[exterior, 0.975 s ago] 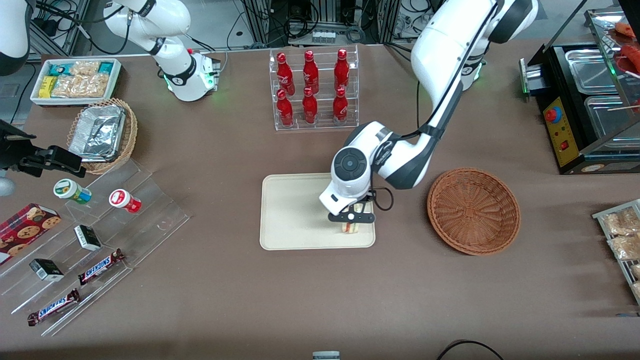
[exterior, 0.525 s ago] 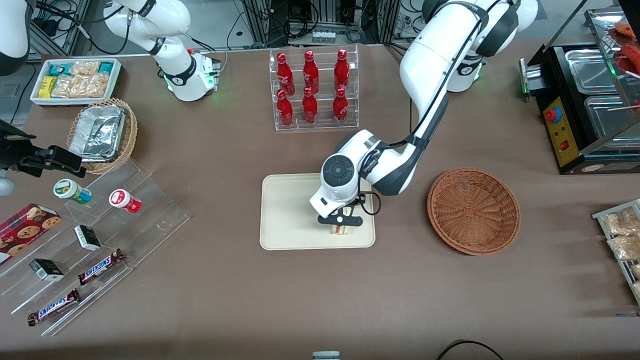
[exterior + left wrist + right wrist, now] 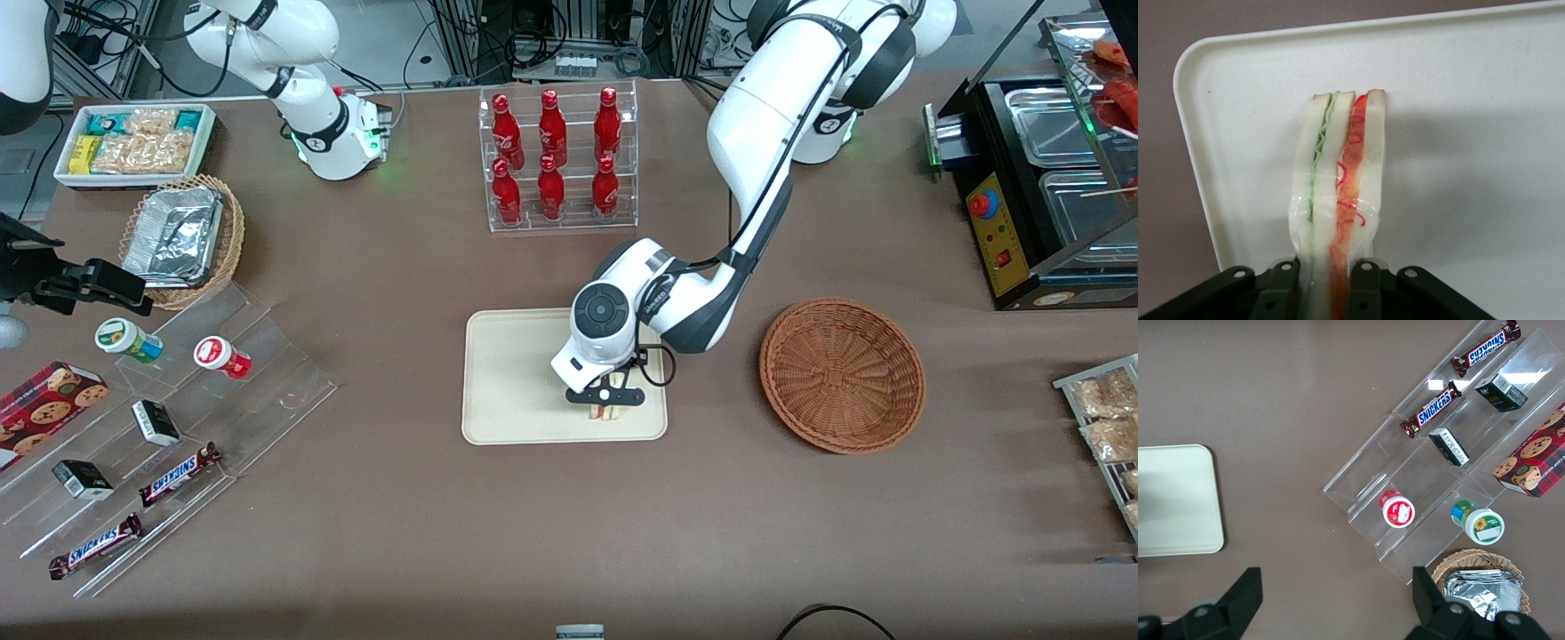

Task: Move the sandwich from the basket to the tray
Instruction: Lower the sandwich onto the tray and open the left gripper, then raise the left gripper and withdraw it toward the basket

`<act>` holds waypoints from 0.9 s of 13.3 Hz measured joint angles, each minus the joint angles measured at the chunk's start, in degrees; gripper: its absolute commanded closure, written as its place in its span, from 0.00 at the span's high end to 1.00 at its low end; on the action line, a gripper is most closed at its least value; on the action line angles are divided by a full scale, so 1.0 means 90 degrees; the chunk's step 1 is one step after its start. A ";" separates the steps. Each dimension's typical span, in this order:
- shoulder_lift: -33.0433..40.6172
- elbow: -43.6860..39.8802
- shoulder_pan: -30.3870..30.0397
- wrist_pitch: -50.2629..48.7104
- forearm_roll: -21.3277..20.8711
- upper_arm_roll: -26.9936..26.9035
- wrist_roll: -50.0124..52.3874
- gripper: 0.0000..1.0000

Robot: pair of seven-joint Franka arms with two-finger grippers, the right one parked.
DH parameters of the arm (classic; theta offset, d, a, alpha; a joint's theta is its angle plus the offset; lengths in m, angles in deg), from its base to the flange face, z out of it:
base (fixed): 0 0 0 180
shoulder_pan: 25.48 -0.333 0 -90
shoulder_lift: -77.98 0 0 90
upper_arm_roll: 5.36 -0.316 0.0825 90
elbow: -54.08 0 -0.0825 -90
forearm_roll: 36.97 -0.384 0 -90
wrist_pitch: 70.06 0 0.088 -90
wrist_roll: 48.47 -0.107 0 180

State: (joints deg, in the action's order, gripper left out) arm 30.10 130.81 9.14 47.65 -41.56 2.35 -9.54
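Observation:
My left gripper (image 3: 605, 399) hangs low over the cream tray (image 3: 516, 373), at the tray's end nearer the basket, and is shut on the sandwich (image 3: 605, 410). In the left wrist view the sandwich (image 3: 1338, 193) stands on edge between the two black fingers (image 3: 1368, 287), its green and red filling layers showing, just above or on the tray (image 3: 1471, 133) near a rounded corner. The reddish-brown wicker basket (image 3: 842, 374) sits beside the tray toward the working arm's end and holds nothing.
A clear rack of red bottles (image 3: 556, 160) stands farther from the front camera than the tray. Acrylic steps with snack bars and cups (image 3: 169, 427), a tan basket of foil containers (image 3: 182, 236) and a white snack bin (image 3: 133, 142) lie toward the parked arm's end.
The gripper with the sandwich has moved along the tray away from the basket and come lower toward the tray surface.

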 measured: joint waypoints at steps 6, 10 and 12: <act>0.0010 -0.0150 -0.0001 -0.0001 -0.0004 -0.0030 0.0403 1.00; 0.0352 -0.0455 -0.0006 -0.0344 -0.0010 -0.0119 0.0627 1.00; 0.0609 -0.0658 -0.0016 -0.0696 -0.0011 -0.0258 0.0733 1.00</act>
State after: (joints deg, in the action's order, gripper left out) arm 35.58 124.89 9.00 41.39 -41.65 0.03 -2.94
